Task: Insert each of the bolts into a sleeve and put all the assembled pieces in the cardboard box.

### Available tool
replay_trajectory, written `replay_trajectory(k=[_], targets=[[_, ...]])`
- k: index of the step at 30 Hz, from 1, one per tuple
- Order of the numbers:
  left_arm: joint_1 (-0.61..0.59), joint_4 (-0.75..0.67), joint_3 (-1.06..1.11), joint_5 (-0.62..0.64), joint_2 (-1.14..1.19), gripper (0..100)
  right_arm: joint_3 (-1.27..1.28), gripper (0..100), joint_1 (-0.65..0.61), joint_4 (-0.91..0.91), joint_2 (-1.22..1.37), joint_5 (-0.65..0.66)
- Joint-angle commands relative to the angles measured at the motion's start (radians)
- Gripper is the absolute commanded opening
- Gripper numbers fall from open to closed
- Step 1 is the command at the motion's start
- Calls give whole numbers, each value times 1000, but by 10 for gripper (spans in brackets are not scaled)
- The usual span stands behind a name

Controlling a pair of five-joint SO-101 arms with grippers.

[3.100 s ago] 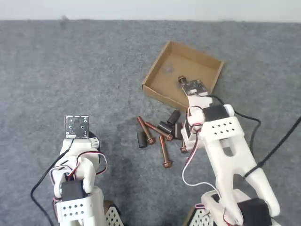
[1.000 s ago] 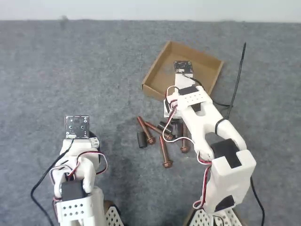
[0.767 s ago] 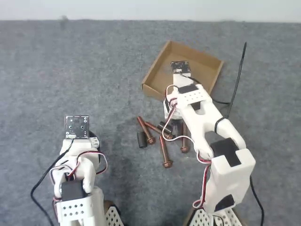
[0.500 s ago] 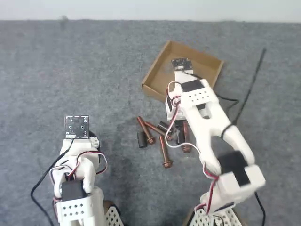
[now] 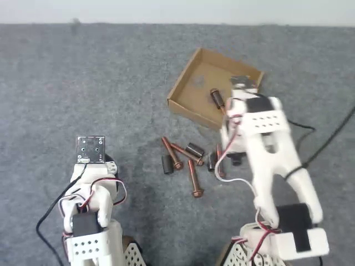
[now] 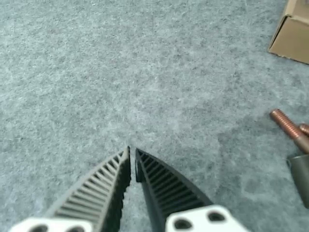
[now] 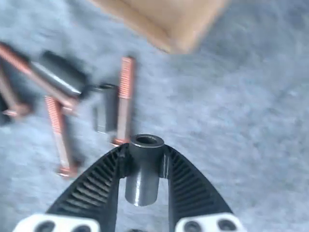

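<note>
Between the ribbed fingers [image 7: 91,187] of my right gripper [image 7: 145,151], a dark sleeve [image 7: 143,170] stands clamped, its bore open and facing up. Just beyond the tips a bolt [image 7: 124,99] lies against a second sleeve [image 7: 105,108], with the box [image 7: 159,19] farther out. My left gripper [image 6: 133,152] hangs all but closed on nothing, another bolt [image 6: 287,128] well off beside its tips. I judge it best to grip firmly at mid-sleeve, leave the bore clear, and have the left feed a bolt straight along it.
</note>
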Motion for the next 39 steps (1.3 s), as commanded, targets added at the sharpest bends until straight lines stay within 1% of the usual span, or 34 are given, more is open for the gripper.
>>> replay_trajectory(k=[1,7,10,14,19,20,22,25,27,30,33,36,39], targets=[[-2,-26,-8,-11,18,12,52,6,117,-8,-85,100],[0,-26,-8,-11,15,12,275,6,242,-203,-150,109],[0,-28,-8,-11,15,12,362,6,338,-306,-185,103],[0,-71,-8,-9,17,12,433,6,475,-438,-208,103],[3,-144,-8,-11,17,12,509,6,559,-561,-183,104],[3,-175,-8,-14,18,12,512,6,570,-581,-174,104],[8,-215,-10,-60,18,12,508,6,576,-596,-154,104],[58,-216,-31,-97,20,12,483,6,578,-591,-120,104],[75,-167,-82,-98,20,12,474,6,579,-591,-102,104],[83,-55,-209,-98,20,12,465,6,579,-590,-90,104],[115,9,-311,-100,23,12,462,6,579,-590,-84,104],[140,29,-386,-100,92,12,462,6,578,-590,-84,104],[141,11,-467,-98,252,12,462,6,579,-590,-84,104]])
